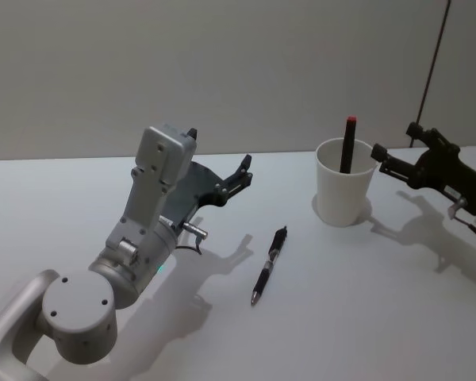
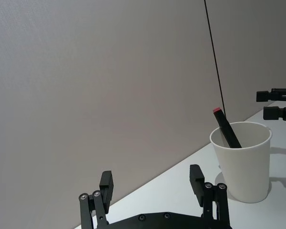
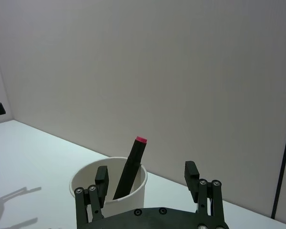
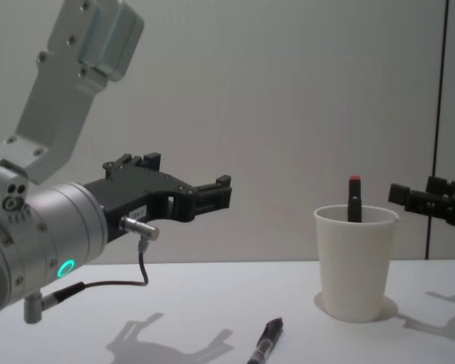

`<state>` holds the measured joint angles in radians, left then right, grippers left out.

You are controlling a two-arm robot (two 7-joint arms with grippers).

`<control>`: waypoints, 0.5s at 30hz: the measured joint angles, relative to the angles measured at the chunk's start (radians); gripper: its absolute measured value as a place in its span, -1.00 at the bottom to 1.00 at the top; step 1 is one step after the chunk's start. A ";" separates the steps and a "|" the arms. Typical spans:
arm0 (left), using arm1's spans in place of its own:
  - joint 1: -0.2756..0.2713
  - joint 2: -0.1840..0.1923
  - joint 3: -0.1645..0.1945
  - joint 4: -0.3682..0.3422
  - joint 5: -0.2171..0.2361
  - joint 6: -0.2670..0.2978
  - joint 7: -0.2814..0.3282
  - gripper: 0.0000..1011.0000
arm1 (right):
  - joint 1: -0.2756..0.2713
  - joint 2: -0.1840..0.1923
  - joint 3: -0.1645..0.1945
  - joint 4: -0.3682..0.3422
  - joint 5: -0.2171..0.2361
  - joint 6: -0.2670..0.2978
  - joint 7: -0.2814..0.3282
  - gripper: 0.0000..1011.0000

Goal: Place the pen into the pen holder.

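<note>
Two grippers are hanging wide open, both empty. Pen (image 1: 270, 266) is lying flat on table (image 1: 79, 206), apart from pen holder (image 1: 341, 198). Left gripper (image 1: 220, 152) is hovering nearest it, presumably for pickup. Right gripper (image 1: 395, 140) is hovering beside the rim.

Left arm (image 1: 135, 238): silver-grey, comes in from the lower left of the head view and bends forward toward the middle.
Left wrist (image 4: 53, 227): thick and rounded, with a green ring (image 4: 65, 267) lit on it.
Left gripper (image 1: 220, 151): black, lifted and roughly level, fingers spread wide with nothing between them.
Right gripper (image 1: 395, 140): black, at the right edge, raised, pointing inward toward the left; fingers apart, empty.
</note>
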<state>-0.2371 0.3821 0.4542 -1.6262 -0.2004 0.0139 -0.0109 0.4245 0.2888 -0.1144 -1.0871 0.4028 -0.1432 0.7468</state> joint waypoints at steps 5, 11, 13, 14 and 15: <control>0.000 0.000 0.000 0.000 0.000 0.000 0.000 0.98 | -0.045 0.005 -0.012 -0.069 -0.012 0.019 -0.069 0.98; 0.000 0.000 0.000 0.000 0.000 0.000 0.000 0.98 | -0.096 0.011 -0.025 -0.149 -0.026 0.039 -0.148 0.98; 0.000 0.000 0.000 0.000 0.000 0.000 0.000 0.98 | -0.122 0.014 -0.032 -0.189 -0.032 0.050 -0.188 0.98; 0.000 0.000 0.000 0.000 0.000 0.000 0.000 0.98 | -0.128 0.015 -0.033 -0.199 -0.034 0.053 -0.199 0.98; 0.000 0.000 0.000 0.000 0.000 0.000 0.000 0.98 | -0.135 0.015 -0.035 -0.209 -0.036 0.055 -0.209 0.98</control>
<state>-0.2371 0.3821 0.4542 -1.6262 -0.2004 0.0138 -0.0109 0.2893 0.3041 -0.1493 -1.2962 0.3671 -0.0881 0.5381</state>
